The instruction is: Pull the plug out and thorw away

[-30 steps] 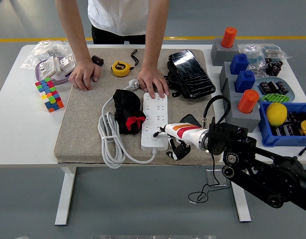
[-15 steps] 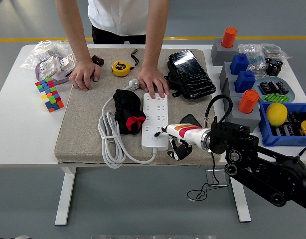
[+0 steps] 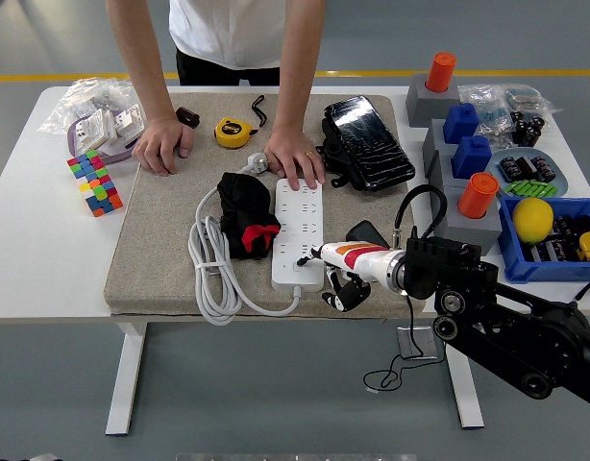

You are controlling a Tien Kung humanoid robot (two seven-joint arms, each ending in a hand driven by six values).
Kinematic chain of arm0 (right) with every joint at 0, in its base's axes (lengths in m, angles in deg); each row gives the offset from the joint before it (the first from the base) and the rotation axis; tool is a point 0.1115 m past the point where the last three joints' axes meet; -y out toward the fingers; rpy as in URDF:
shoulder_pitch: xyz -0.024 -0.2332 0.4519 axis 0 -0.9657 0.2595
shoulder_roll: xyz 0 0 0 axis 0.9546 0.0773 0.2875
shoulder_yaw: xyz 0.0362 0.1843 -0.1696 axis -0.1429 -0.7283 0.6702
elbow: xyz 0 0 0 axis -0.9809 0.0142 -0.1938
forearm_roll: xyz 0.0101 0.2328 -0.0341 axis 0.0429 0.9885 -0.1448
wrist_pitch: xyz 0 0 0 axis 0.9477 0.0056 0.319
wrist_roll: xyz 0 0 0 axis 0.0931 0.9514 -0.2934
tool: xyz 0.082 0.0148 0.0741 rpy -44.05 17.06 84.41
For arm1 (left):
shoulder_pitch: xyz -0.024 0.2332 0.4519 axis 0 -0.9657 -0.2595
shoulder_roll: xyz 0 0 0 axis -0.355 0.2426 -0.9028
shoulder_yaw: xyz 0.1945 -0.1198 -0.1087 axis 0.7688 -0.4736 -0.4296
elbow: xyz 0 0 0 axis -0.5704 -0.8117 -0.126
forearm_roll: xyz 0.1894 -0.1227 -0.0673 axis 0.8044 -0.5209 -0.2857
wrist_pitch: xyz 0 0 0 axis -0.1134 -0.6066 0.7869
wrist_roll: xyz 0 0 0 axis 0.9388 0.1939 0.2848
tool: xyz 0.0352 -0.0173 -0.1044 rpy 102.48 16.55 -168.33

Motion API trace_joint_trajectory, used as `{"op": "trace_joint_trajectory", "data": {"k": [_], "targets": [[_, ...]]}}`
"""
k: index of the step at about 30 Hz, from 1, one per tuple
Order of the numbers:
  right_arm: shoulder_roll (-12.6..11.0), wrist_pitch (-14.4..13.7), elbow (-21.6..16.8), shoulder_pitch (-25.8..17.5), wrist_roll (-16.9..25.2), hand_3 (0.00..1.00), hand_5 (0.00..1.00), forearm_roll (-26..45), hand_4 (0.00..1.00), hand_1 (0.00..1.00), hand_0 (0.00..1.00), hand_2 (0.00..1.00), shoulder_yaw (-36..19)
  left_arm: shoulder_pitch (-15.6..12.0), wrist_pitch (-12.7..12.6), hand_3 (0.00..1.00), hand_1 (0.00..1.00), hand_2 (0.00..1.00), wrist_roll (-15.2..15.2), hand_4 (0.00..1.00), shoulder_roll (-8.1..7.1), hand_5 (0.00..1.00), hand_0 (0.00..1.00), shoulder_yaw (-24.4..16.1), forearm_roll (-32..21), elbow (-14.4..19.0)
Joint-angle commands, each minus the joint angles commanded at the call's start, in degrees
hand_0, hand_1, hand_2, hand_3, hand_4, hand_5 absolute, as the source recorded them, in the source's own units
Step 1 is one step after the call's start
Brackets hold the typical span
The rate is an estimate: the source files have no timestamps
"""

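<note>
Item: plug (image 3: pixel 305 257), small, white, rigid, light, seated at the near end of the power strip (image 3: pixel 300 233) on the felt mat (image 3: pixel 160 240); a person's hand (image 3: pixel 297 169) pins the strip's far end. My right hand (image 3: pixel 338 279) sits just beside it; finger state I cannot tell. I'd judge a pinch on the plug body best, pulled straight up

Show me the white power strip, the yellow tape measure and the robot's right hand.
white power strip (image 3: pixel 301 223), head view, middle of its top face.
yellow tape measure (image 3: pixel 232 132), head view, centre of its case.
right hand (image 3: pixel 341 279), head view, palm by the strip's near end.
</note>
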Motion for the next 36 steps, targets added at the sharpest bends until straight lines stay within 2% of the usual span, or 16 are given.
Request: {"op": "trace_joint_trajectory", "data": {"k": [8,14,22,23,28,29,34,35,36], "targets": [[-0.1,0.3,0.7,0.1,-0.1,0.845,0.002,0.4,0.356,0.002,0.002,0.085,0.9,0.1,0.0,0.723,0.687,0.713,0.0,0.941,0.0,0.538,0.553,0.0,0.1,0.0],[-0.1,-0.5,-1.0,0.1,0.6,0.845,0.002,0.5,0.354,0.002,0.002,0.085,-1.8,0.1,0.0,0.723,0.686,0.711,0.0,0.941,-0.02,0.538,0.548,-0.1,0.1,0.0],[-0.4,-4.8,-4.3,-0.2,4.2,0.842,0.002,-1.3,0.348,0.002,0.002,0.086,-6.1,0.1,0.0,0.725,0.686,0.712,0.0,0.94,0.04,0.538,0.55,-0.1,0.1,0.0],[-0.4,-5.2,-4.7,-0.3,4.6,0.84,0.002,-1.4,0.667,0.101,0.092,0.227,-6.6,0.1,0.0,0.725,0.686,0.711,0.0,0.94,0.05,0.537,0.549,-0.1,0.1,0.0],[-0.6,-6.3,-5.8,-0.9,5.5,0.84,0.002,-1.5,0.667,0.101,0.092,0.227,-8.4,0.1,0.0,0.725,0.686,0.711,0.0,0.94,0.07,0.537,0.549,-0.2,0.1,0.0],[-0.6,-6.6,-5.9,-1.0,5.7,0.837,0.002,-1.5,0.782,0.463,0.425,0.469,-8.8,0.1,0.0,0.724,0.686,0.711,0.0,0.94,0.07,0.537,0.55,-0.2,0.1,0.0],[-1.1,-8.0,-5.6,-1.6,7.2,0.837,0.002,-1.2,0.782,0.463,0.425,0.469,-11.2,0.2,0.0,0.724,0.686,0.711,0.0,0.94,0.05,0.537,0.55,-0.3,0.1,0.0],[-1.3,-8.3,-5.5,-1.8,7.5,0.85,0.267,-1.2,0.998,0.804,0.762,0.794,-11.7,0.2,0.0,0.725,0.686,0.712,0.0,0.94,0.03,0.538,0.55,-0.3,0.1,0.0],[-1.4,-8.5,-5.4,-2.0,7.7,0.85,0.267,-1.2,0.998,0.804,0.762,0.794,-12.2,0.2,0.0,0.725,0.686,0.712,0.0,0.94,0.02,0.538,0.55,-0.4,0.1,0.0]]}}
